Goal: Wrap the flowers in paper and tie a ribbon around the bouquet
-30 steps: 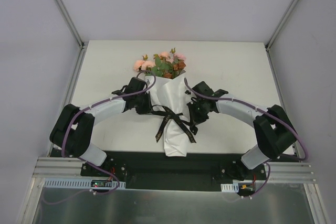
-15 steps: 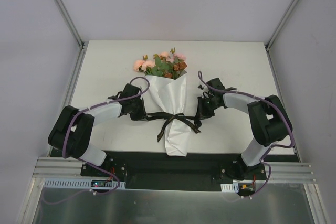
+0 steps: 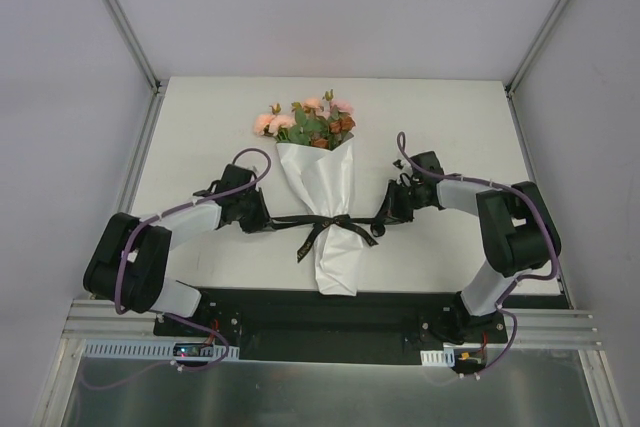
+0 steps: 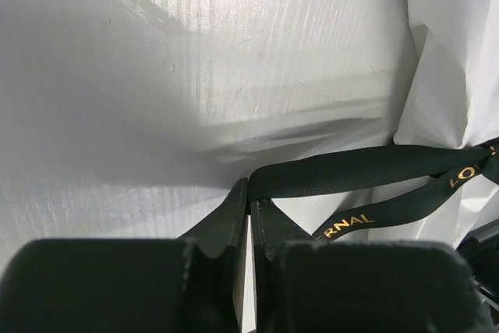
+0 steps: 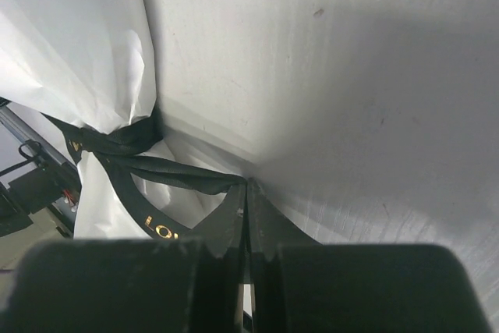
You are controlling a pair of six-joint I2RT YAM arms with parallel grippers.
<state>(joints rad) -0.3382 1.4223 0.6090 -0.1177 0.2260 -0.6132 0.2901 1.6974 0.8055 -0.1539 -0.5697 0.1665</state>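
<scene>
Right gripper [image 5: 247,193]: jaws pressed together, with a strand of black ribbon [image 5: 179,173] pinched at their tips. From the tips the ribbon runs left to what looks like a knot, in shadow, cinched around white paper [image 5: 70,44] ahead and left of the jaws. Gold lettering on a strand left of the fingers is only partly legible. Bare white table [image 5: 351,76] lies ahead and right of the jaws.

a white worktop [image 3: 200,127] fills the middle of the top view, matte and faintly ribbed up close, with a few small marks. pale grey walls [image 3: 60,67] close it in at left, right and back. two slanted metal posts [image 3: 122,17] rise from its back corners. at the near edge lie a black plate [image 3: 330,319], an aluminium rail [image 3: 110,322] and a grey metal sheet [image 3: 330,392]. the light is soft, with dim shadows.
</scene>
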